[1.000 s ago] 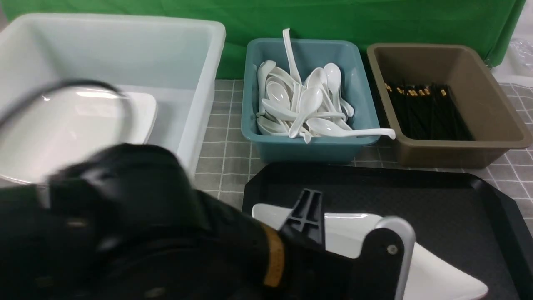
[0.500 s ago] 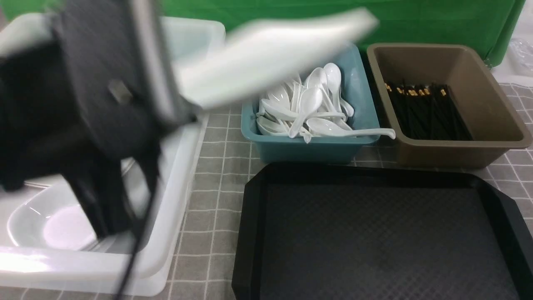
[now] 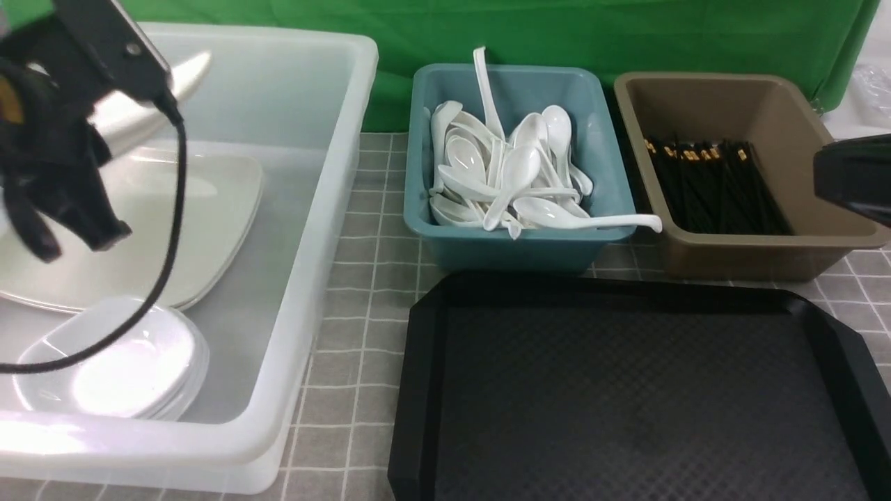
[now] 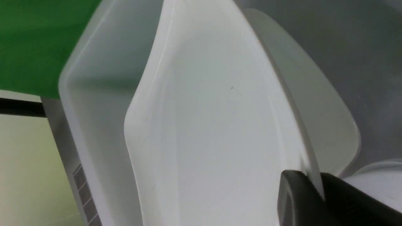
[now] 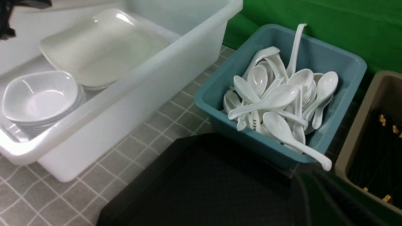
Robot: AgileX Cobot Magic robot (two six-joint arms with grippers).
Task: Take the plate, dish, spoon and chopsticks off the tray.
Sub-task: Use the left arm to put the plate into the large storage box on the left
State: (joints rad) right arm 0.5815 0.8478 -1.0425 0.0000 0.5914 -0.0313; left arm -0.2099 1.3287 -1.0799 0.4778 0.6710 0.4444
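Tray (image 3: 626, 390) is lying at lower right of the front view. White tub (image 3: 327, 229) is sitting at left. Plate (image 3: 129, 115) is hanging tilted above it at upper left, the left gripper (image 4: 317, 191) clamping its rim. Right gripper (image 3: 853, 177) is hovering at the right edge beside the brown tub (image 3: 752, 254), jaws together.

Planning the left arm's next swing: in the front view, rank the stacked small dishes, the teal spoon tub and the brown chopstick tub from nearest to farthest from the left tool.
1. The stacked small dishes, in the white tub on the left, where the left tool is.
2. The teal spoon tub, in the middle.
3. The brown chopstick tub, far right.
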